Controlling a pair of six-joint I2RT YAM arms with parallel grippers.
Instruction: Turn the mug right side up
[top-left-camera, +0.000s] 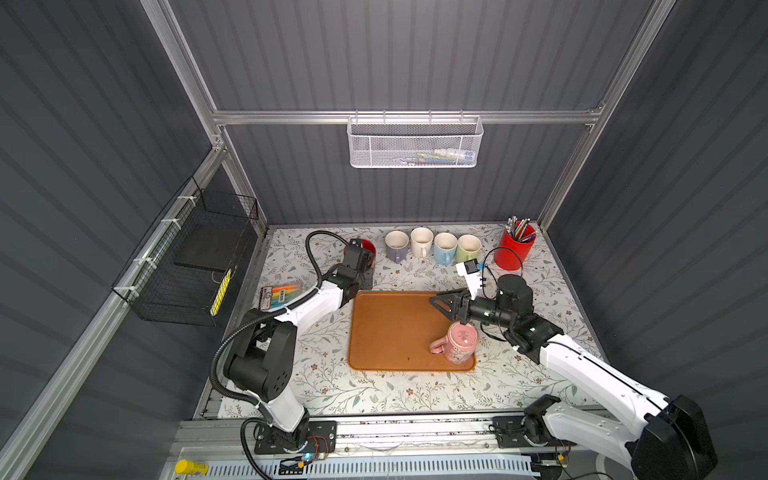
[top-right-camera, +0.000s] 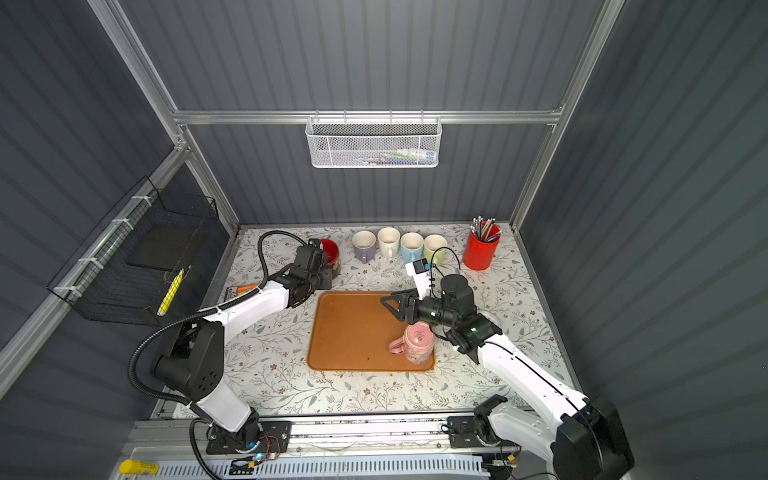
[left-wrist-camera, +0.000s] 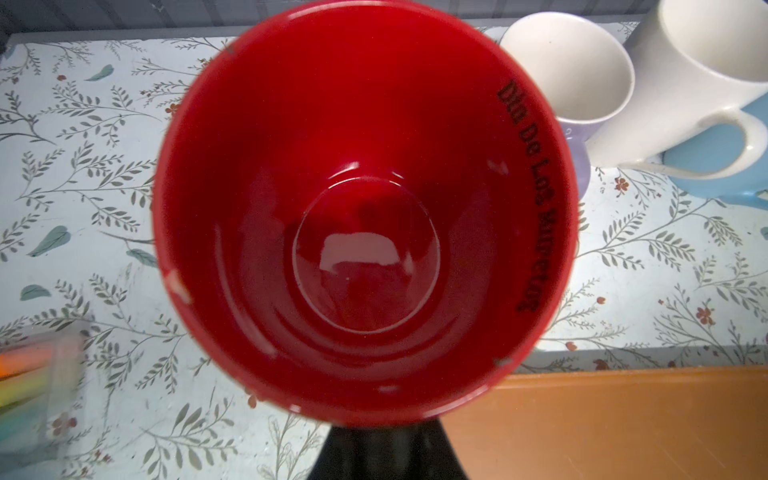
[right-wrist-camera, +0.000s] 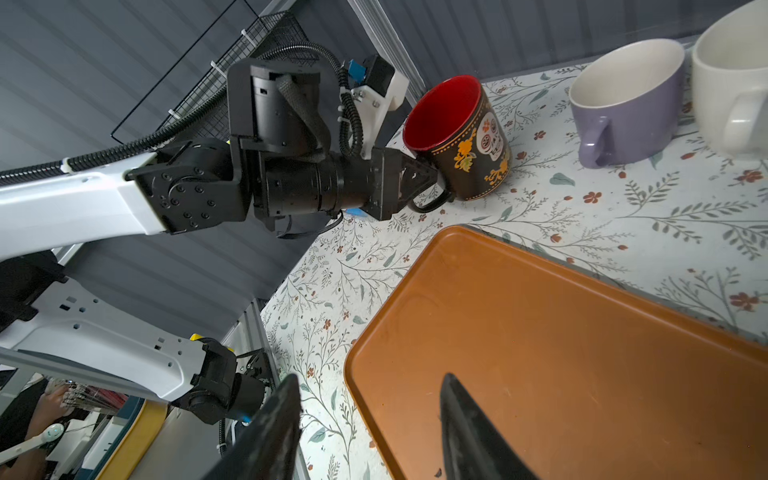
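We clamp our left pincer (right-wrist-camera: 436, 183) on the handle (right-wrist-camera: 432, 204) of the mug (right-wrist-camera: 465, 137) ahead, steadying it upright; our right pincer (right-wrist-camera: 370, 419) gapes empty.

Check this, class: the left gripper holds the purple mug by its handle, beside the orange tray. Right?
Not quite: the left gripper holds the black skull mug by its handle, beside the orange tray. The right wrist view shows it; the purple mug stands untouched.
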